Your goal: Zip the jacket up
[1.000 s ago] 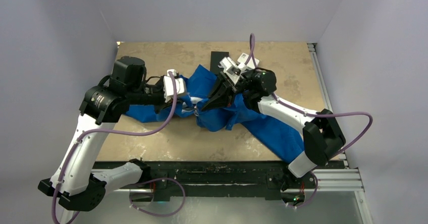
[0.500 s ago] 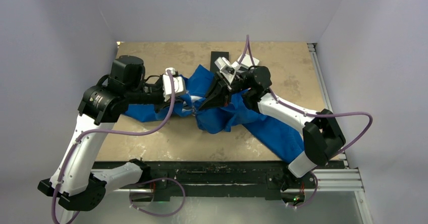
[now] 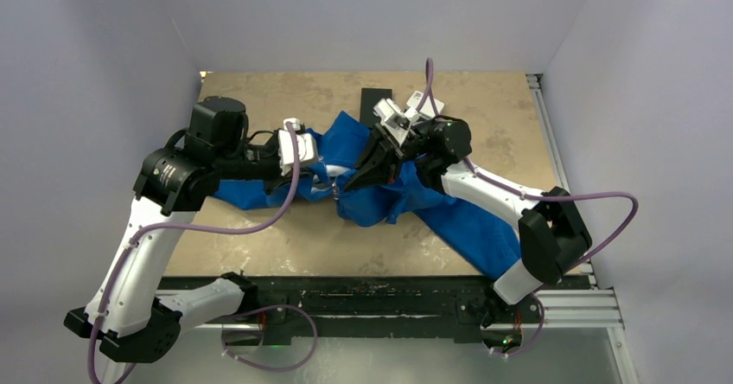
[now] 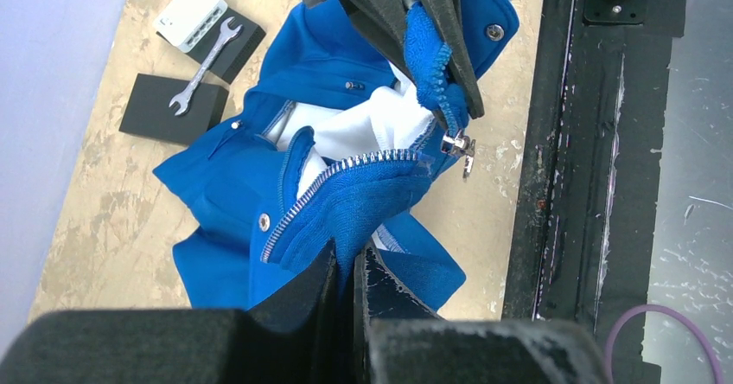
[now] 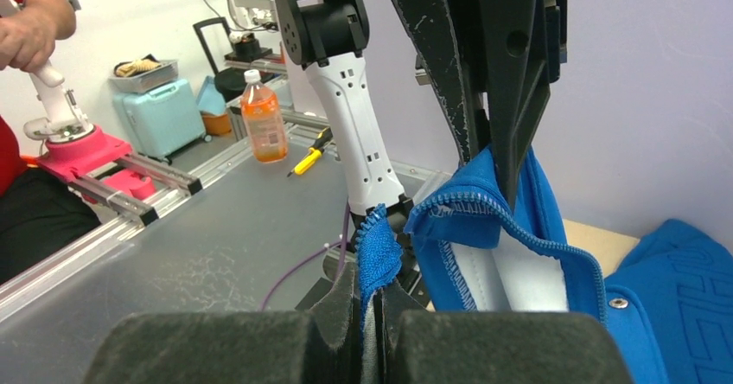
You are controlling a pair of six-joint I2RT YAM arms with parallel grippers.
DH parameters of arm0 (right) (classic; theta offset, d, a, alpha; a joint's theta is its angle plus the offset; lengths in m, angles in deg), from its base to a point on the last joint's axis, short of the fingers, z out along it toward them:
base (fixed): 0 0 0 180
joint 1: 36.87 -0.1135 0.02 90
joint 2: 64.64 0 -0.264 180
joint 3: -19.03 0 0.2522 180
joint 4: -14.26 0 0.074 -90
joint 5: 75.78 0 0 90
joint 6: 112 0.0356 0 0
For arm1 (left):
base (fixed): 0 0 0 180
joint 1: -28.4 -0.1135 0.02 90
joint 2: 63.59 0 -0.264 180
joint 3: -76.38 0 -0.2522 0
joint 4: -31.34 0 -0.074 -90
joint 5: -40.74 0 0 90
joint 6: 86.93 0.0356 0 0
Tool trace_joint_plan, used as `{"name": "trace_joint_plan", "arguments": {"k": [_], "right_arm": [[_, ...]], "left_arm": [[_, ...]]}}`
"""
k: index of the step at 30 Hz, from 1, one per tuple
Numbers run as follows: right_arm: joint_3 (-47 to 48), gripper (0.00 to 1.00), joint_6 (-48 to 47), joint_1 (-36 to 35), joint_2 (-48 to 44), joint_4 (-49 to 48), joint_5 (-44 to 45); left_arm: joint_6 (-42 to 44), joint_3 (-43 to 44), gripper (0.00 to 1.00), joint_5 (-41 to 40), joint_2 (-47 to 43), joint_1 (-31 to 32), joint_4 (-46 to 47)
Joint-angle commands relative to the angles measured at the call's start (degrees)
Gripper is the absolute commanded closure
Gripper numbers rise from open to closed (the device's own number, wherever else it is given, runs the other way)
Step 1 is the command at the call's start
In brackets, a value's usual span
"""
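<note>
The royal-blue jacket (image 3: 467, 220) lies crumpled mid-table with its white lining (image 4: 363, 129) showing. My left gripper (image 3: 321, 179) is shut on one front edge with silvery zipper teeth (image 4: 333, 181), its jaws pinching blue cloth in the left wrist view (image 4: 350, 267). My right gripper (image 3: 352, 179) is shut on the opposite front edge (image 5: 376, 246), lifted well above the table. The metal zipper slider (image 4: 456, 145) hangs below the right fingers (image 4: 380, 8). The two held edges are close together but apart.
At the back of the table a wrench (image 4: 200, 64) lies across black blocks (image 4: 168, 107), with a white box (image 4: 192, 14) beside them. The black frame rail (image 4: 562, 142) runs along the near table edge. Beyond the table are a bottle (image 5: 262, 116) and a person.
The right wrist swung slightly left with its jacket edge, then came back to where it was. Both grips stay shut; the left arm has barely moved.
</note>
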Motion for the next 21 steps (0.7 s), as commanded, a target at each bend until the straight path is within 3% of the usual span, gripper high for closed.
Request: {"name": "trace_joint_plan", "arguments": {"k": [1,13,21], "right_arm": [[1.2,1.00,2.1,-0.7,-1.3,-4.6,0.5],[1.8,1.00,-4.4,-0.7,-1.1,3.9,1.1],[2.3,1.00,-4.4,-0.6,-1.5,3.5,2.1]], "left_arm": [[0.6,0.4,1.00,0.9,-1.3,-0.2,1.4],[0.2,1.4,1.00,1.6,-1.1,-0.2,1.3],[0.9,0.1,1.00,1.5,-1.8,-0.2,0.7]]}}
